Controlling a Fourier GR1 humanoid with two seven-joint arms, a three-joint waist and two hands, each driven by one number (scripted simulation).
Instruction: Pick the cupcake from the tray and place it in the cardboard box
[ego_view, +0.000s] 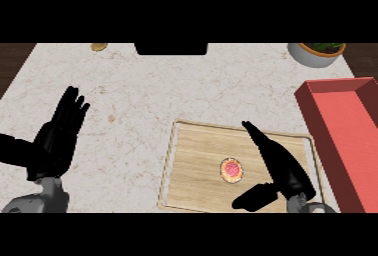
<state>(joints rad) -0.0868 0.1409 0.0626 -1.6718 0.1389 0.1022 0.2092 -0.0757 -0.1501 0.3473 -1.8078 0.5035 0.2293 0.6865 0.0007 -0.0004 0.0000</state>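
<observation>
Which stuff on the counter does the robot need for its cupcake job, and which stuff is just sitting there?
For the job:
cupcake
wooden tray
red box
right hand, open above the tray

Just sitting there:
potted plant
small gold round thing
black thing at the far edge
left hand, resting open

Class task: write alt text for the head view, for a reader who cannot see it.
A cupcake sits on a wooden tray, with the open right hand just beside it. A red box lies to the right; the left hand rests open at left.
</observation>
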